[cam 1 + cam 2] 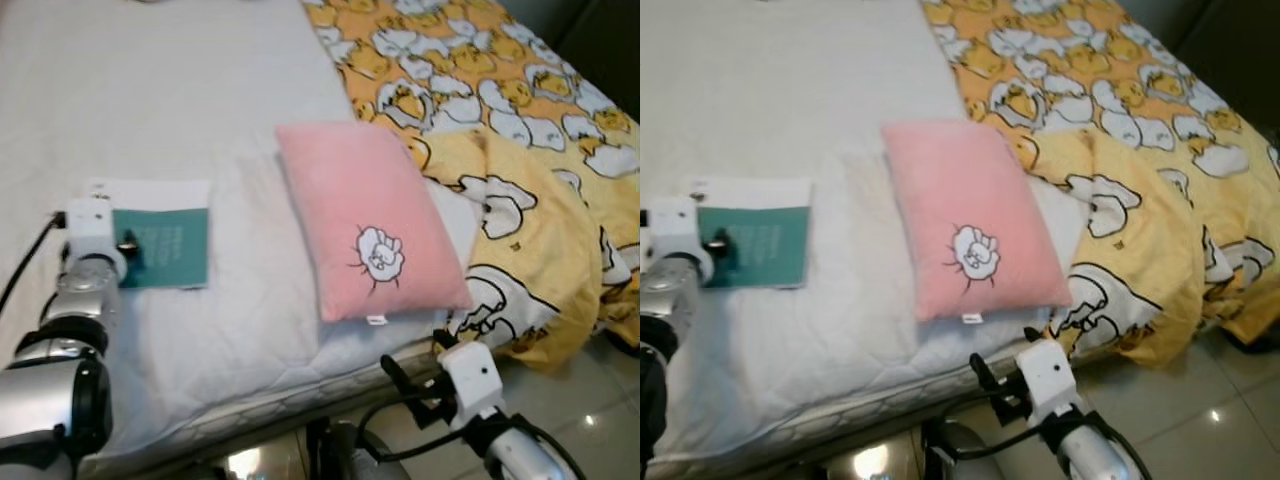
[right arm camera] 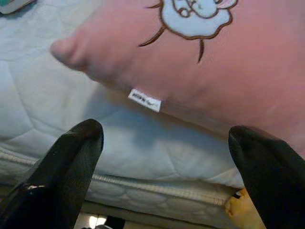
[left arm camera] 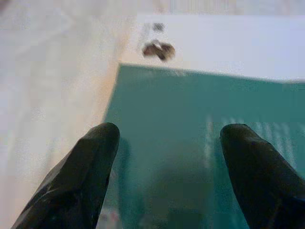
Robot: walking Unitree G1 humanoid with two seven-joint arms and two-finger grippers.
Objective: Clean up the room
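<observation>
A teal and white book [image 1: 165, 245] lies flat on the white bed near its left front. My left gripper [image 1: 128, 246] rests over the book's left part, open, its black fingers [image 3: 90, 162] spread above the teal cover [image 3: 190, 157]. A pink pillow [image 1: 365, 220] with a white embroidered figure lies in the middle of the bed. My right gripper [image 2: 164, 157] hangs open just off the bed's front edge, pointing at the pillow's near end [image 2: 200, 62] and its small white label [image 2: 144, 99].
A yellow duck-print blanket [image 1: 520, 160] covers the bed's right side and droops over the edge toward the glossy tiled floor [image 1: 590, 400]. The white mattress [image 1: 180, 90] stretches far and left. The mattress's quilted front edge [image 2: 157, 188] lies just beyond my right fingers.
</observation>
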